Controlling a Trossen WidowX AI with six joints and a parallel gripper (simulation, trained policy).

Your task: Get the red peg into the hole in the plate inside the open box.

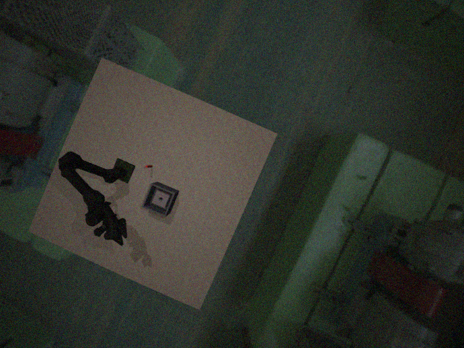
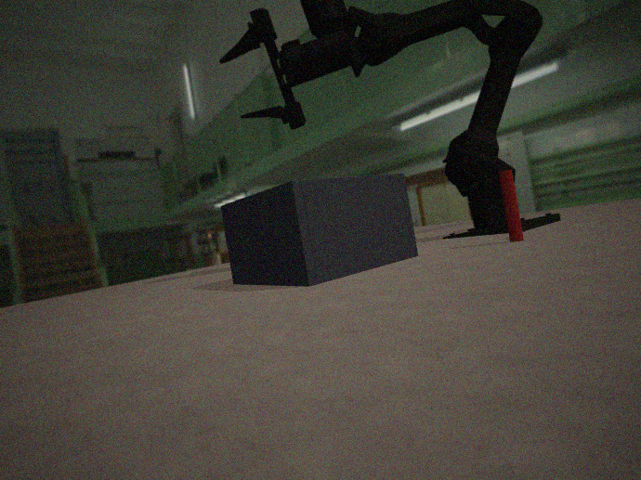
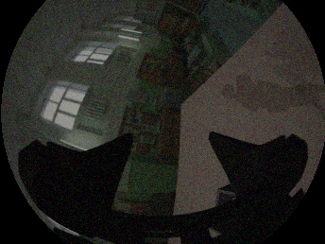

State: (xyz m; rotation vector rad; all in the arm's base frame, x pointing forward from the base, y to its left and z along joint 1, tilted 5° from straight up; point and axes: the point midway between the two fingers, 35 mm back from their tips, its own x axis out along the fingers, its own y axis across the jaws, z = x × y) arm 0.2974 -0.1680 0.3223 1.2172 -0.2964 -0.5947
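arm (image 1: 80,183) (image 2: 494,84) high, likely for clearance | table (image 1: 173,138) (image 2: 320,368) (image 3: 198,172) bears box (image 1: 170,209) (image 2: 352,229), mouth up — ready for a drop-in | gripper (image 1: 124,235) (image 2: 257,89) (image 3: 172,137) wide apart, nothing held — pick still to do | peg (image 1: 148,166) (image 2: 511,205) upright outside box, probably stood so for grasping

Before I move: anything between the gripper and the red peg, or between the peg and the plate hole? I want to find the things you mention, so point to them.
Open black gripper (image 1: 124,235) (image 2: 230,89) (image 3: 172,137) to upright red cylindrical peg (image 1: 148,166) (image 2: 511,205): nothing visible. Peg to hole: the wall of the dark grey open-topped square box (image 1: 175,198) (image 2: 355,229); likely needs lifting over.
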